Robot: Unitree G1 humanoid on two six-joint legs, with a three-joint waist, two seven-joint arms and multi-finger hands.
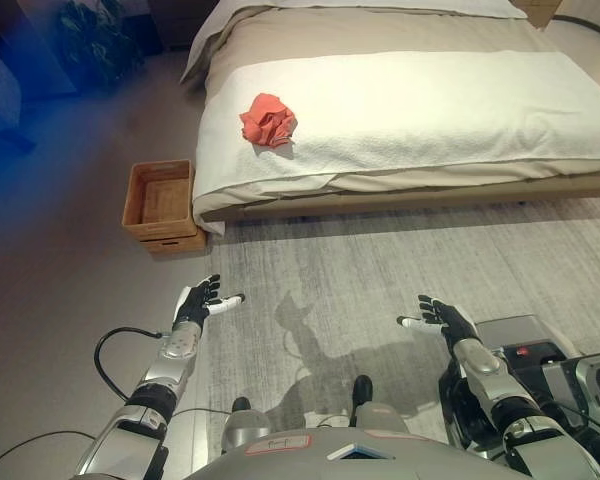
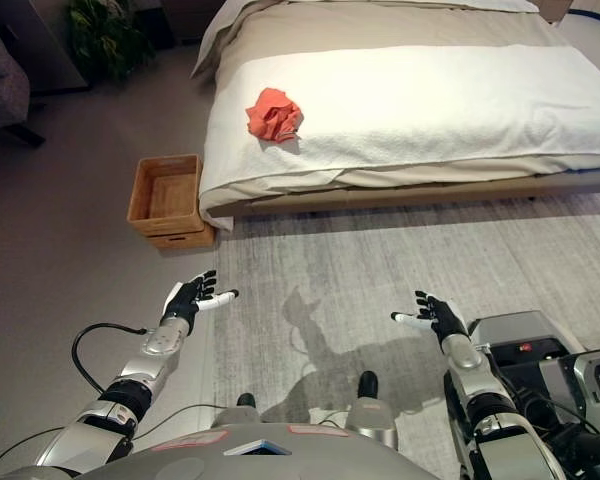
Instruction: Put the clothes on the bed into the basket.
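Both hands were empty and held out low over the grey rug [image 1: 400,270], palms roughly facing each other. Left hand [image 1: 198,300]: fingers spread and straight, nothing in it. Right hand [image 1: 442,316]: likewise spread, nothing held. The only garment seen was a crumpled red cloth [image 1: 268,120], lying on the white blanket [image 1: 430,105] of the bed [image 1: 380,40], well ahead of both hands and somewhat nearer the left hand's side. The wicker basket [image 1: 161,207] stood on the floor ahead of the left hand and slightly outboard of it, just beside the near corner of the bed; it looked empty. A grey box-like unit [image 1: 515,335] sat on the rug close by the right hand. A potted plant [image 2: 105,35] stood far ahead, beyond the basket. Judgement: the task was at its start, in the approach step, nothing yet picked up. The next move would call for closing the distance to the bed, since the cloth lay well beyond reach of either hand, then reaching the left hand over the bed edge to pinch the cloth, which should crush easily, and carrying it back and down to the basket.
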